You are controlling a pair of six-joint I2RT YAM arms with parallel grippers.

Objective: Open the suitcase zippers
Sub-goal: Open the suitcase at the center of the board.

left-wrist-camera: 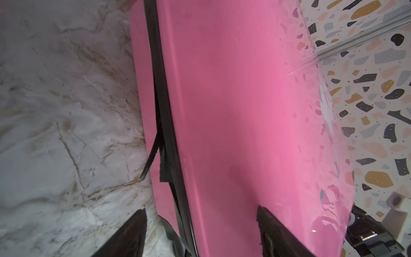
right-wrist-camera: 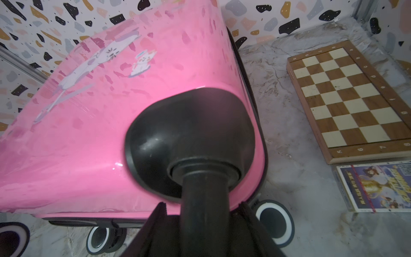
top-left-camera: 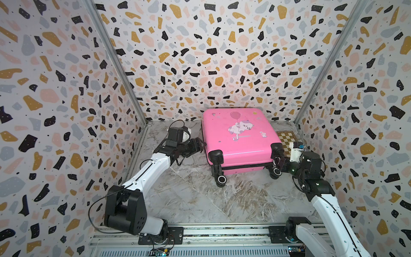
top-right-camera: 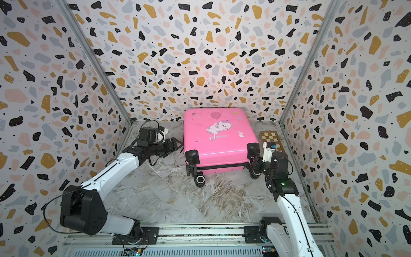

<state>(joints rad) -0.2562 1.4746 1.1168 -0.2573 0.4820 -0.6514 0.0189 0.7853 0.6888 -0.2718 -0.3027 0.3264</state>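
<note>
Left end effector (left-wrist-camera: pixel 201 209), jaws parted and empty, straddled the side seam of the suitcase (left-wrist-camera: pixel 244 111); the zippers (left-wrist-camera: pixel 164 111) ran lengthwise straight ahead, a pull (left-wrist-camera: pixel 165 171) just beyond. Right end effector (right-wrist-camera: pixel 203 205) clamped a wheel strut (right-wrist-camera: pixel 204 187), farther off.

Looks like a robot lab cell, not a home or a shop. Boxed in on the left, right and far sides by walls (top-left-camera: pixel 200 55) of terrazzo-print panel, joined at the far corners by bare aluminium posts (top-left-camera: pixel 115 62). Floored with a marble-print top (top-left-camera: pixel 200 200). Fitted along the near edge with a metal rail (top-left-camera: pixel 222 232) carrying the bases of a left arm (top-left-camera: pixel 151 169) and a right arm (top-left-camera: pixel 329 207), with an exposed circuit board (top-left-camera: pixel 160 252) just below. Stocked only with mismatched props: a suitcase (top-left-camera: pixel 240 138) at the far side, a chessboard (top-left-camera: pixel 287 138) at far right, and a printed box (right-wrist-camera: pixel 378 187) just beside it.
</note>
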